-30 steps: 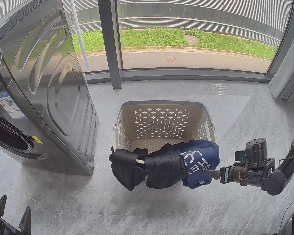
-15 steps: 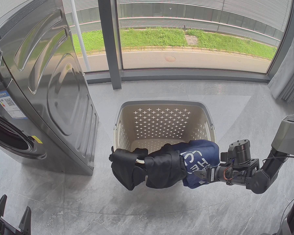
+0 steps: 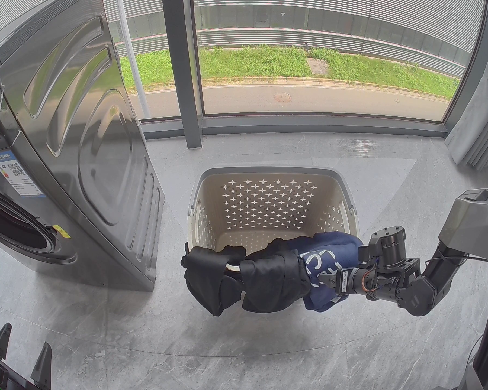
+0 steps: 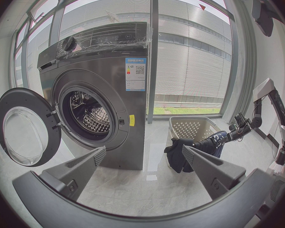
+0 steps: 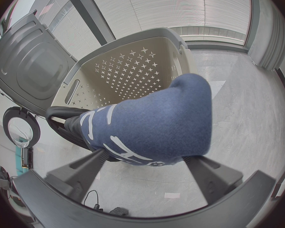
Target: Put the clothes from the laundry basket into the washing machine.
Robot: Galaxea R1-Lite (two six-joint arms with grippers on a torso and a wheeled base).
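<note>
A cream laundry basket [image 3: 274, 175] stands on the floor beside the grey washing machine [image 3: 76, 136]. Black clothes [image 3: 244, 280] and a navy blue garment with white lettering [image 3: 331, 253] hang over the basket's near rim. My right gripper [image 3: 328, 280] is open at that rim, its fingers on either side of the blue garment [image 5: 155, 124], whose fold lies between them. My left gripper [image 3: 21, 350] is low at the near left, open and empty. In the left wrist view it [image 4: 144, 151] faces the machine's open door [image 4: 25, 127] and drum [image 4: 90, 114].
Large windows [image 3: 320, 44] and a dark pillar [image 3: 181, 60] stand behind the basket. A grey curtain [image 3: 485, 125] hangs at the far right. Bare tiled floor [image 3: 200, 342] lies between the basket and me. The machine's side panel is close to the basket's left wall.
My right arm has moved left toward the basket, bringing its open fingers from beside the blue garment to around its hanging fold. The left gripper and the clothes have stayed put.
</note>
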